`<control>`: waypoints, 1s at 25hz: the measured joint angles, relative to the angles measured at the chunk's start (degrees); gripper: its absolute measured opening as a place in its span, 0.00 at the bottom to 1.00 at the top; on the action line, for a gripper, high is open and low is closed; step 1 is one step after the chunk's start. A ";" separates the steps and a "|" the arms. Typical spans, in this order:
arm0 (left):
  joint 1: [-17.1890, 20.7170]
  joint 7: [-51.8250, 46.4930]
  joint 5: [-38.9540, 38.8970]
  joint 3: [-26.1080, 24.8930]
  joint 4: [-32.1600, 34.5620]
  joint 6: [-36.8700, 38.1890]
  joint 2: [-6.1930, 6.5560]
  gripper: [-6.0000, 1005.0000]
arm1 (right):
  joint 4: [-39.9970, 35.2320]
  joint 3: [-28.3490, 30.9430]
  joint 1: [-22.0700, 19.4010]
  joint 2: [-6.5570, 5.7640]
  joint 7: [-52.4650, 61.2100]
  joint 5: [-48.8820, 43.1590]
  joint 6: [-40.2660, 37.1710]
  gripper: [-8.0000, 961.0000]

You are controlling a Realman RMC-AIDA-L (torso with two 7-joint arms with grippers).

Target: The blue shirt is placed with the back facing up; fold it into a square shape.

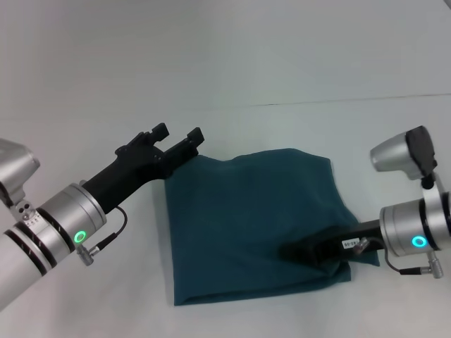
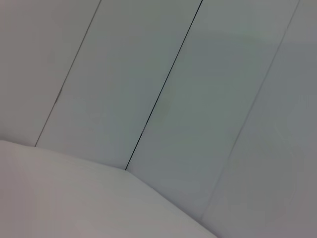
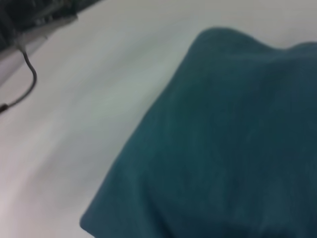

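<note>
On the white desk, a bit to the right of the middle, lies the blue shirt. It is dark teal-blue and soft. It is folded up into a shape close to a square, with four sides and no sleeves showing. Its top side is plain, with no letters to see. The far edge is a bit wavy and bumpy. The near left corner is fairly sharp. The near edge looks thick, like there are layers of cloth on top of each other. The cloth is mostly smooth, with a few soft folds near the right side.

The right claw is black and reaches in from the right. It sits at the near right part of the shirt, and cloth is bunched around its tip. The cloth hides its tips, so I cannot tell if it is apart or together. In the right wrist view the shirt fills most of the picture, with a corner lying on the white desk.

The left claw is black too. It is up by the far left corner of the shirt. Its two fingers are apart and hold nothing. One finger tip is right by the shirt's far left corner.

The left wrist view shows only a pale wall with thin dark lines, above a bit of desk.
</note>
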 joint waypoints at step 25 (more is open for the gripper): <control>-0.54 -0.11 0.00 0.01 -0.56 -0.48 -0.14 0.88 | -6.63 -0.48 1.48 1.48 -3.41 0.92 2.08 0.01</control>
